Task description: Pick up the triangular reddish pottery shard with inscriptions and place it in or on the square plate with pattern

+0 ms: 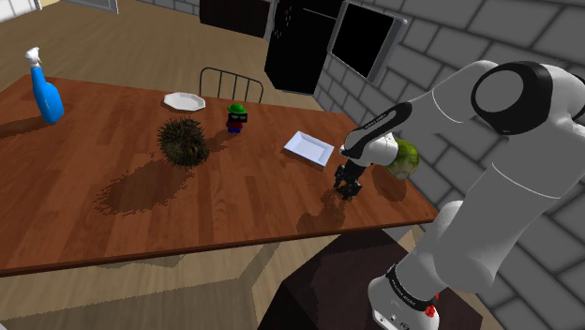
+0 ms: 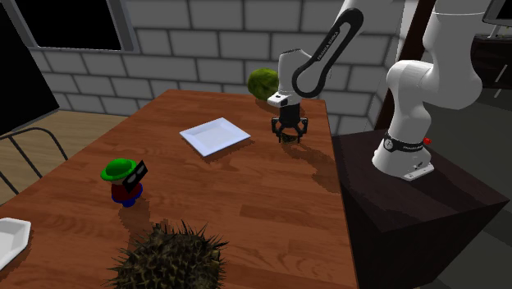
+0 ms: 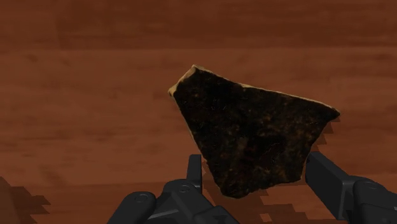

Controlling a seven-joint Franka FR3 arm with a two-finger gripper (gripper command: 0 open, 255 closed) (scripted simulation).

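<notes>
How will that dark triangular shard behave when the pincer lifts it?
The shard looks rigid, flat and probably light. Its edges taper to a point, so it may pivot or slip when squeezed. If brittle, its tan-rimmed corner could chip against the table.

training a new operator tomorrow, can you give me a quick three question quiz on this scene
1. Multiple choice: where is the gripper? A) low over the table, beside the square plate; B) above the spiky ball; C) at the blue bottle.
2. True or false: the shard already lies on the square plate.
3. Fill in: the toy figure wears a ___ hat.
Key: 1 A; 2 false, table wood shows all round it in the wrist view; 3 green.
</notes>
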